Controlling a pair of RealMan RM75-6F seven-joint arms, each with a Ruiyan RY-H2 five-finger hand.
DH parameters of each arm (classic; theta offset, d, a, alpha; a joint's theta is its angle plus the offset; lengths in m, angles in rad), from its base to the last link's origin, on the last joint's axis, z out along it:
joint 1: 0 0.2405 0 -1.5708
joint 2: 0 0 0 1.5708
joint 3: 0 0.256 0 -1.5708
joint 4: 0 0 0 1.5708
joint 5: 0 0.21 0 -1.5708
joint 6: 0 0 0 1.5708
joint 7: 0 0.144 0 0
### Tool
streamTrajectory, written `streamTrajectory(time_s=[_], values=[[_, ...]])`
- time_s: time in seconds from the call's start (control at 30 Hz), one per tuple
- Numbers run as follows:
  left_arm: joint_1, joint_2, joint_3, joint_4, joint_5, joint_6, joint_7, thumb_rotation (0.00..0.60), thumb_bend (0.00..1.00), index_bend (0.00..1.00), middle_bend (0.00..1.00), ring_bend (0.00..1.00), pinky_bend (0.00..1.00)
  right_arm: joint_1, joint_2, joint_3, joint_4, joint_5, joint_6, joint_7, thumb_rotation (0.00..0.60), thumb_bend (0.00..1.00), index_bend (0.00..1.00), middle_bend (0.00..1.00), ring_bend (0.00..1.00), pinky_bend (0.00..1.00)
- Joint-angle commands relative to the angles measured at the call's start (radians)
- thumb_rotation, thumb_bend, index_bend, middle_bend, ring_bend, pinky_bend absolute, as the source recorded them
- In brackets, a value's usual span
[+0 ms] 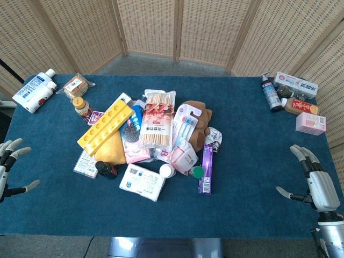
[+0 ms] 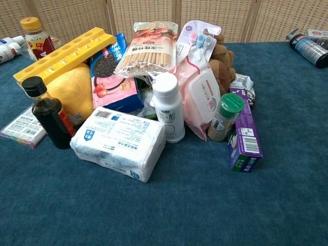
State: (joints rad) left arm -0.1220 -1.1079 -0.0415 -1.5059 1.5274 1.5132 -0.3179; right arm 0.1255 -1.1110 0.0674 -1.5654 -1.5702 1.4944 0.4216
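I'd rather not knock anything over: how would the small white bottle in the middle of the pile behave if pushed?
The white bottle stands upright and looks tall for its base, so it would probably tip. Being round, it may then roll. Its smooth plastic looks fairly slippery, and the tissue pack beside it might soften a fall.

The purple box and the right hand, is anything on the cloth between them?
No. In the head view only bare blue cloth lies between the purple box and the right hand.

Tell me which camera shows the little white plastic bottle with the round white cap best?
The chest view: the little white plastic bottle stands upright and close there, label facing the camera. The head view shows it from above, mostly just its small round cap.
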Motion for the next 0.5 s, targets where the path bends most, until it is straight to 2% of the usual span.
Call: streamTrajectory(time_s=[0.03, 0.27, 0.43, 0.5], values=[[-0.002, -0.004, 0.000, 0.005, -0.005, -0.010, -0.001, 0.600, 0.00, 0.22, 0.00, 0.00, 0.00, 0.000, 0.000, -0.001, 0.000, 0.000, -0.001, 0.000, 0.600, 0.00, 0.00, 0.00, 0.00, 0.00], [-0.016, -0.010, -0.008, 0.019, -0.029, -0.054, -0.070, 0.600, 0.00, 0.23, 0.00, 0.00, 0.00, 0.000, 0.002, 0.000, -0.005, -0.001, 0.003, 0.002, 0.600, 0.00, 0.00, 0.00, 0.00, 0.00], [-0.040, -0.048, -0.061, 0.092, -0.105, -0.099, -0.165, 0.600, 0.00, 0.23, 0.00, 0.00, 0.00, 0.000, 0.001, -0.001, -0.004, 0.002, -0.002, -0.001, 0.600, 0.00, 0.00, 0.00, 0.00, 0.00], [-0.060, -0.065, -0.086, 0.119, -0.151, -0.156, -0.254, 0.600, 0.00, 0.23, 0.00, 0.00, 0.00, 0.002, -0.001, -0.003, -0.004, 0.000, -0.004, -0.005, 0.600, 0.00, 0.00, 0.00, 0.00, 0.00]])
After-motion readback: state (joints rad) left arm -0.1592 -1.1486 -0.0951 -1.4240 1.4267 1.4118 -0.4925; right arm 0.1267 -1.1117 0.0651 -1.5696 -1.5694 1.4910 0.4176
